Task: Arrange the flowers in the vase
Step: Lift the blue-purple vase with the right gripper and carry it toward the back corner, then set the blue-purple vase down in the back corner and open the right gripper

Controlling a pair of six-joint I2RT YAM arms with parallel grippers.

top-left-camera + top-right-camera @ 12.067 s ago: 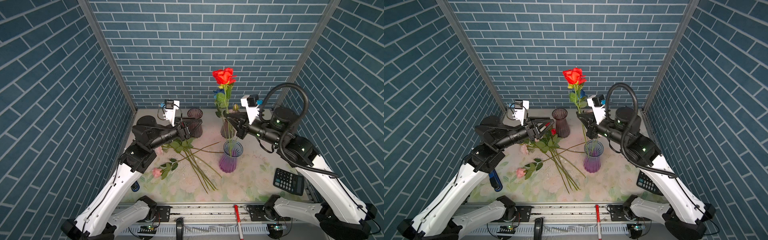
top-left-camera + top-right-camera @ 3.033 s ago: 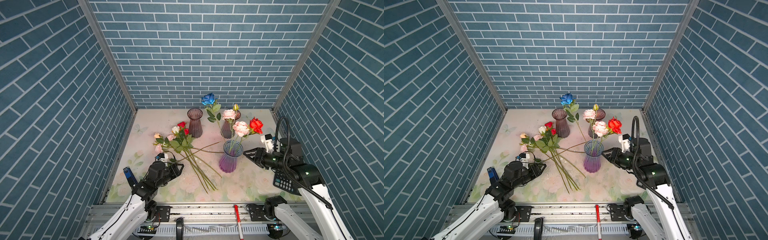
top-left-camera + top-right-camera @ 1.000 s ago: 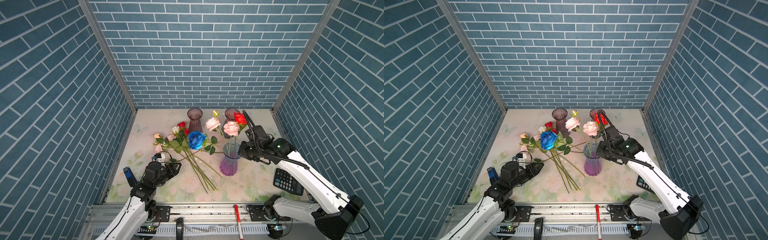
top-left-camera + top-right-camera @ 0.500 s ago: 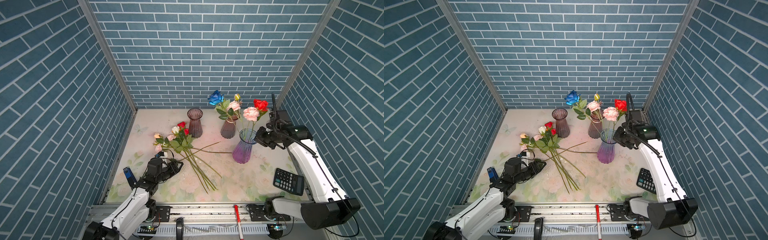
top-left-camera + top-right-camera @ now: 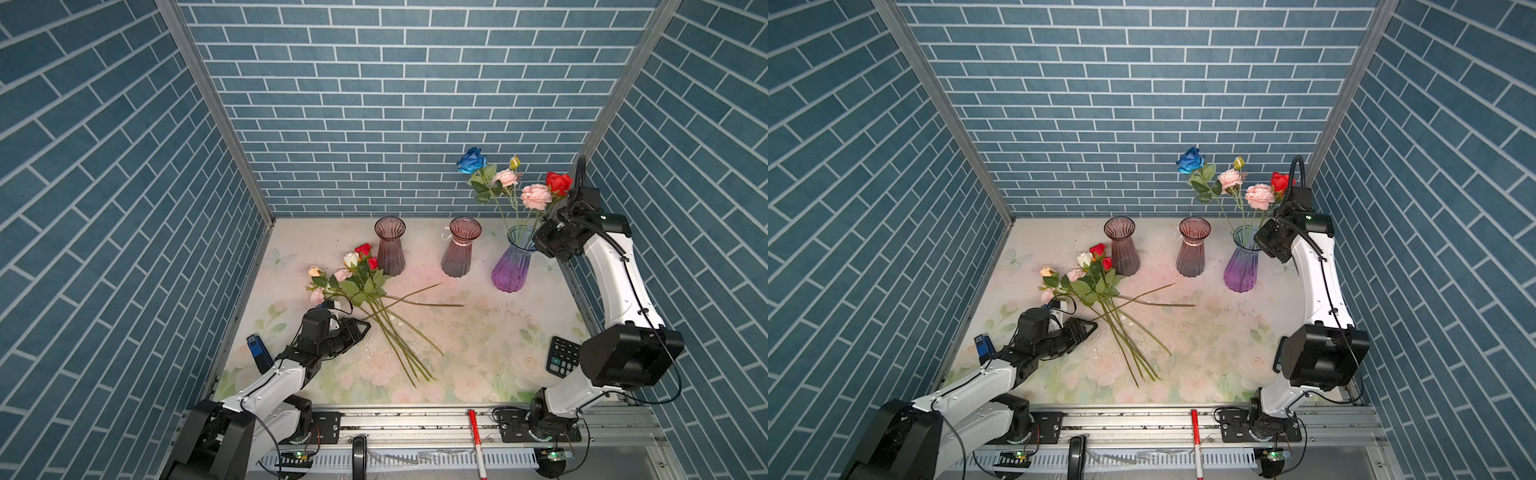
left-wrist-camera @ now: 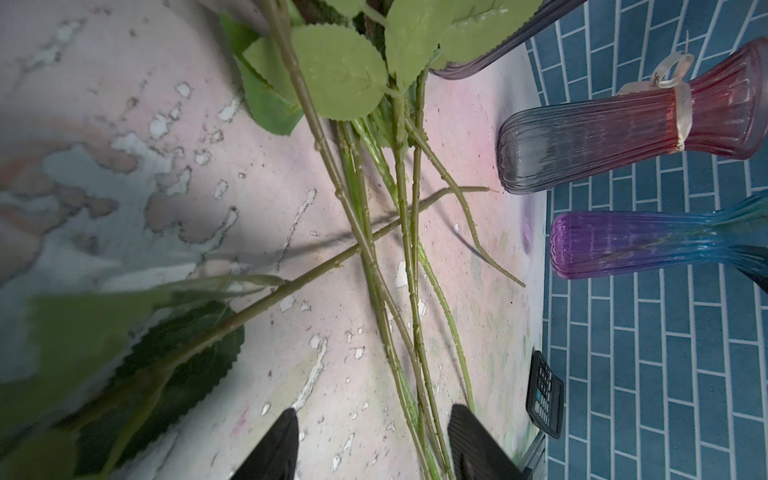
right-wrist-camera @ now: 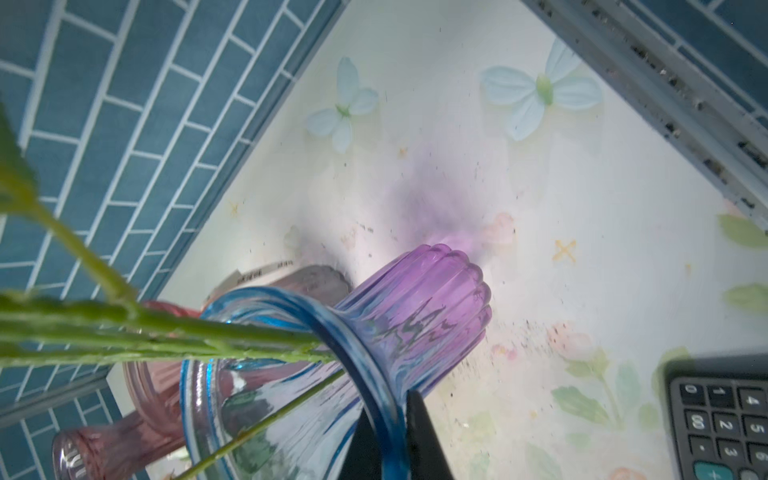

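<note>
The right gripper (image 7: 392, 440) was closed on the blue rim of the purple vase (image 7: 436, 299), with one finger inside the mouth and one outside. In both top views this vase was at the back right of the table (image 5: 478, 340), near the side wall. I could not tell if its base touched the table. Five flowers stood in it: a blue rose (image 5: 471, 160), two pink blooms (image 5: 536, 195), a red rose (image 5: 558, 183) and a small yellow bud (image 5: 514, 162). The other flowers (image 5: 357, 278) lay in a bunch on the left part of the table, their blooms toward the back and their long stems (image 5: 399, 332) spread toward the front. The left gripper (image 5: 361, 330) was low over the table with its jaws partly apart and it held nothing. The stems ran just beside one of its fingers (image 6: 469, 440). Two empty pinkish vases (image 5: 390, 251) stood at the back, between the bunch and the purple vase. A calculator (image 5: 561, 357) lay at the right edge
</note>
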